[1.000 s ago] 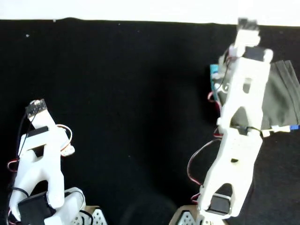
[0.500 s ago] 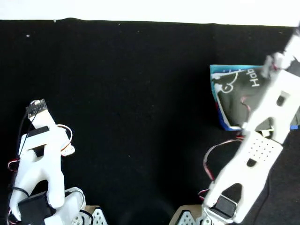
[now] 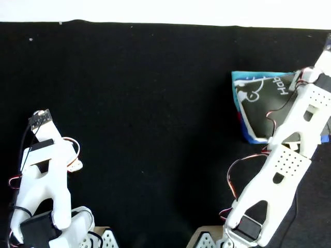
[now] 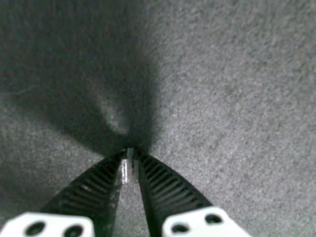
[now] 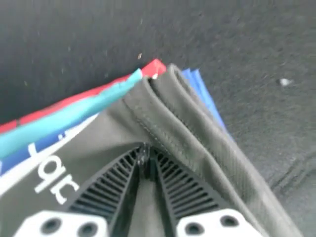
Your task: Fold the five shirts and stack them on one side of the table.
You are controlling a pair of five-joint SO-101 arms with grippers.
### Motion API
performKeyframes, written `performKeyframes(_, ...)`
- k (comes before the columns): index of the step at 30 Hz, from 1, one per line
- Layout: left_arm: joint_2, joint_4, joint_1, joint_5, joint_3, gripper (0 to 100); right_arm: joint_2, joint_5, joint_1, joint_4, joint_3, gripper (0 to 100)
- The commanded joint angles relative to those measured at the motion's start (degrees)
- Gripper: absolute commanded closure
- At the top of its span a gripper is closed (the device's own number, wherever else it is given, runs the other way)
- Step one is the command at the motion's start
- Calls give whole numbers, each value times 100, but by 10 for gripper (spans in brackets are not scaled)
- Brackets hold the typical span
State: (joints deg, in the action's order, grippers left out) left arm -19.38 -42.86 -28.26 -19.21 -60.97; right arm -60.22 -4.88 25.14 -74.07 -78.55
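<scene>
A stack of folded shirts (image 3: 261, 106) lies at the right side of the black table, a dark grey one with white print on top, with teal, red and blue edges under it. In the right wrist view the grey shirt (image 5: 163, 133) has red (image 5: 154, 66), teal (image 5: 64, 121) and blue (image 5: 200, 91) layers showing at its corner. My right gripper (image 5: 144, 157) is shut, its tips over the grey shirt's fabric near that corner. My left gripper (image 4: 129, 160) is shut over bare tablecloth at the near left, its arm (image 3: 44, 170) folded back.
The black tablecloth (image 3: 145, 103) covers the whole table, with a white wall strip (image 3: 155, 10) along the far edge. The right arm (image 3: 282, 165) lies across the stack's right part. Loose red and black wires (image 3: 235, 175) hang beside the right arm.
The right arm swung right off the stack's left part, uncovering the printed grey shirt and teal edge, and is still moving. The left arm stayed still.
</scene>
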Motion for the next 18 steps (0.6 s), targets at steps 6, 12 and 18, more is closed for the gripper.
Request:
performKeyframes(6, -13, 229, -40, 9, -4, 987, 1692, 325, -84, -1376, -1015, 985)
performKeyframes(12, -22, 229, -40, 9, -4, 987, 2589, 316, -409, -2677, -1235, 985)
performKeyframes(18, -31, 220, -40, 9, -13, 987, 3846, 316, -602, -2721, -136, 985)
